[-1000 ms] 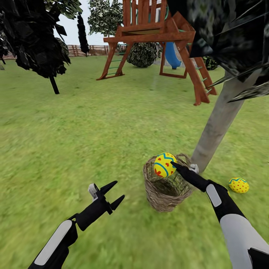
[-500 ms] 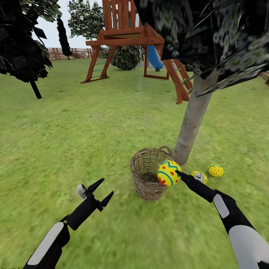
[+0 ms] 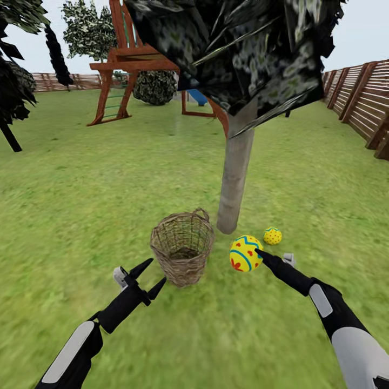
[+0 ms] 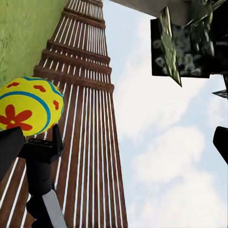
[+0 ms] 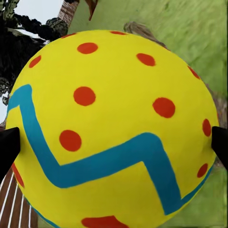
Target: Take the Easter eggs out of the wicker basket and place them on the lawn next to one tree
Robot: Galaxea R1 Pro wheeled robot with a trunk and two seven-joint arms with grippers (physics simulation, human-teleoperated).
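Your right gripper (image 3: pixel 258 254) is clamped on an Easter egg (image 3: pixel 246 253), held above the lawn (image 3: pixel 108 178) to the right of the wicker basket (image 3: pixel 182 247), in front of the tree (image 3: pixel 235 173). The trunk's foot lies just ahead; lower it there. Your left gripper (image 3: pixel 145 276) is spread and empty.

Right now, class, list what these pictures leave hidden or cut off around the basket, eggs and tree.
Basket floor: head view, the wicker basket hides part of it behind its near wall.
Lawn beyond the held egg: right wrist view, the egg blocks it.
Crown of the tree: head view, cut by the top edge.

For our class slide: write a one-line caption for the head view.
Right pincer holds an Easter egg right of wicker basket, in front of tree.
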